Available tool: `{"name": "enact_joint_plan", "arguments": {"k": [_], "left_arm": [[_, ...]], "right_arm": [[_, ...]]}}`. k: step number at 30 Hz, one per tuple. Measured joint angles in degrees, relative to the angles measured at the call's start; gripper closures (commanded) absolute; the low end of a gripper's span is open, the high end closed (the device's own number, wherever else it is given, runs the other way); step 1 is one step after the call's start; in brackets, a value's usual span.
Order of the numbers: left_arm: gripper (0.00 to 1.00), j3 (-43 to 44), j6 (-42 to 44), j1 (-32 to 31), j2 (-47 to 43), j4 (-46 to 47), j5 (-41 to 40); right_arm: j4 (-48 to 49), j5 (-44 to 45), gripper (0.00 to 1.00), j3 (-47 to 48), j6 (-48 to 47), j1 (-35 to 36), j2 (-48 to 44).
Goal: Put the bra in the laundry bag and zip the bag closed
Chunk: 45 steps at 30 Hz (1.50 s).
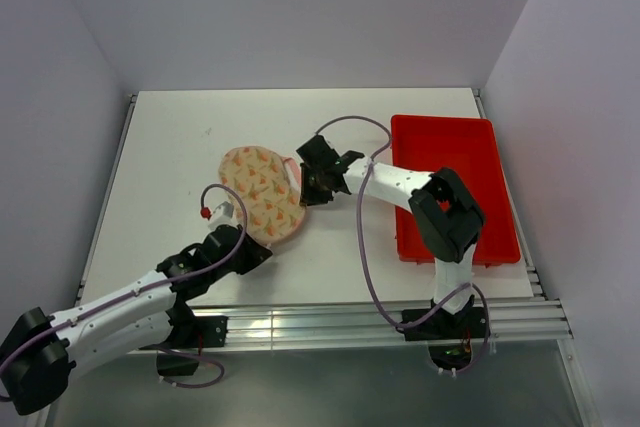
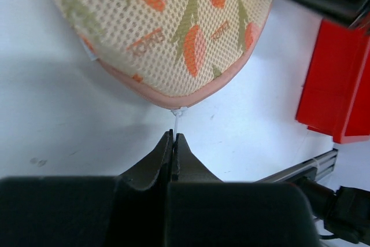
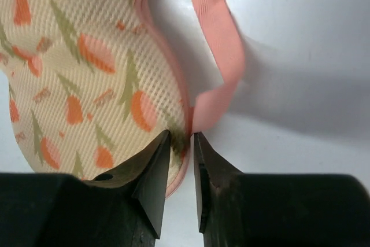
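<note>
The laundry bag lies folded shut on the white table, its pale outside with the orange print facing up. The bra is out of view. My left gripper is at the bag's near end. In the left wrist view the bag ends in a thin white cord, and my left gripper is shut on it. My right gripper is at the bag's right edge. In the right wrist view the right gripper is slightly open around the bag's pink rim, beside a pink strap loop.
A red plastic tray stands at the right of the table, beside my right arm; it also shows in the left wrist view. The table's near edge with a metal rail lies just behind my left gripper.
</note>
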Motion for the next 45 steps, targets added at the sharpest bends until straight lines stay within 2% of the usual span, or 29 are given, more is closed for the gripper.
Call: {"name": "enact_joint_plan", "arguments": {"k": [6, 11, 15, 20, 23, 27, 33, 41, 45], "left_arm": [[1.00, 0.0, -0.3, -0.8, 0.1, -3.6, -0.5], [1.00, 2.1, 0.8, -1.4, 9.3, -1.4, 0.0], [1.00, 7.7, 3.1, -1.6, 19.0, 2.1, 1.4], [1.00, 14.6, 6.2, -1.6, 26.7, 6.6, 3.7], [1.00, 17.4, 7.7, -1.6, 29.3, 8.5, 4.7], [1.00, 19.0, 8.8, -1.6, 31.5, 9.8, 6.0], [1.00, 19.2, 9.7, -1.6, 32.9, 10.1, 7.4], [1.00, 19.2, 9.7, -1.6, 32.9, 11.0, 8.1], [1.00, 19.2, 9.7, -1.6, 32.9, 11.0, 8.7]], "right_arm": [[-3.5, 1.8, 0.52, 8.8, -5.0, -1.0, 4.7], [-5.4, 3.2, 0.44, 10.0, -5.9, -1.3, 4.7], [-6.1, 3.5, 0.41, 5.7, -5.2, -1.3, 0.6], [-6.6, 3.0, 0.36, -3.2, -2.8, -1.3, -11.9], [-4.5, 2.3, 0.36, -8.6, -0.3, -1.3, -18.8], [0.0, 0.1, 0.35, -14.5, 3.7, -1.3, -21.9], [6.6, -3.0, 0.36, -21.8, 10.6, -1.0, -20.9], [14.2, -3.5, 0.36, -23.3, 17.3, 0.8, -16.5], [18.0, -3.9, 0.40, -24.7, 20.0, 1.3, -14.6]]}}
